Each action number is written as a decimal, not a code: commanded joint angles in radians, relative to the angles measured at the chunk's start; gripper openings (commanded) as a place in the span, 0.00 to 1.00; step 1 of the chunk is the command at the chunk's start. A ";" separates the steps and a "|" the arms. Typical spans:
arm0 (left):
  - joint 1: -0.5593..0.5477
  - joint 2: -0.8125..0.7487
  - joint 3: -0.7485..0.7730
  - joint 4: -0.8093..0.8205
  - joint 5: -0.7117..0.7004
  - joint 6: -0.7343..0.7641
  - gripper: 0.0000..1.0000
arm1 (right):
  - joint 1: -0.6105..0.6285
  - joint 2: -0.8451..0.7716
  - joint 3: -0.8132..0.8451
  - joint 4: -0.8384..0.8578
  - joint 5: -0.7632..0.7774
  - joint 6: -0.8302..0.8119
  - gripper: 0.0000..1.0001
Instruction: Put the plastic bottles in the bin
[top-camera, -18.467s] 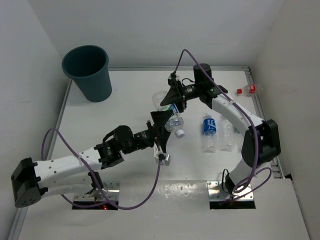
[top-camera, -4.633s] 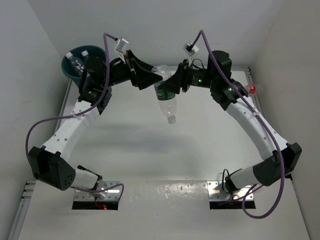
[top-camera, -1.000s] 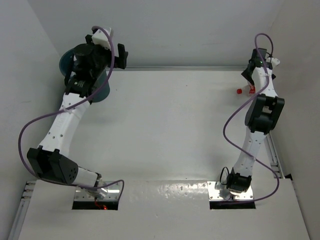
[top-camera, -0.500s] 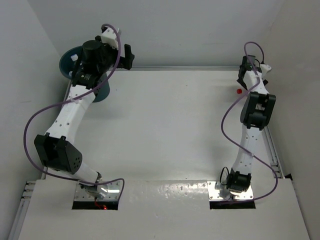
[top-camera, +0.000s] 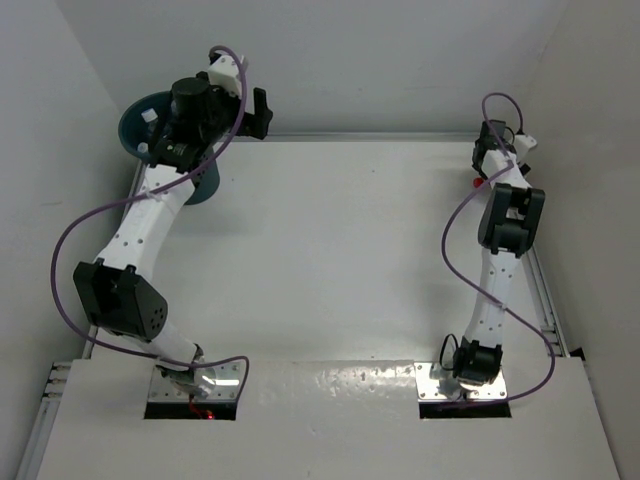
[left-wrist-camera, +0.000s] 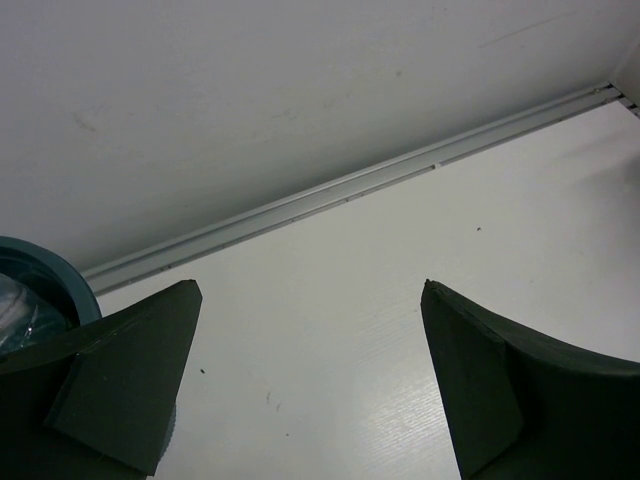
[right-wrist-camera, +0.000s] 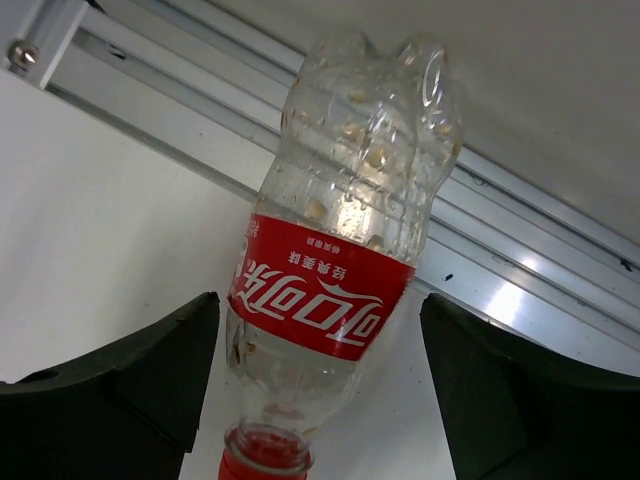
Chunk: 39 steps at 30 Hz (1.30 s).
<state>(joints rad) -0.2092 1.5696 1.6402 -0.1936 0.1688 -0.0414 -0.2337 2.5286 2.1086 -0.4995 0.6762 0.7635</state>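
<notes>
Right wrist view is showing the right gripper (right-wrist-camera: 320, 305), wide open and empty, lining up on a clear bottle (right-wrist-camera: 350, 190) lying on the table (right-wrist-camera: 90, 230) against the far right corner's rail. Its red label is carrying white Coca-Cola script in Chinese, upside down here. Next, seemingly: descending and closing on the body. The left gripper (left-wrist-camera: 310, 290) is hanging open, empty, beside the bin (left-wrist-camera: 60, 262) at the far left corner.

White Chinese Coca-Cola script, seen upside down, stands on the red label (right-wrist-camera: 320, 300) of the clear plastic bottle (right-wrist-camera: 360, 150) at the desk's far right edge.
</notes>
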 joint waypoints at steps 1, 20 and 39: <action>-0.009 -0.002 0.041 0.011 -0.002 0.000 1.00 | -0.001 0.015 0.007 0.041 -0.010 -0.012 0.80; 0.028 -0.091 -0.058 0.063 0.080 -0.069 1.00 | 0.161 -0.572 -0.778 0.424 -0.449 -0.345 0.00; 0.042 -0.258 -0.382 0.390 0.652 -0.811 1.00 | 0.525 -1.274 -1.204 0.944 -1.173 -0.625 0.00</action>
<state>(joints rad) -0.1482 1.3479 1.2221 0.0818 0.7742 -0.7273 0.2287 1.2984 0.9104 0.2863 -0.4126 0.2241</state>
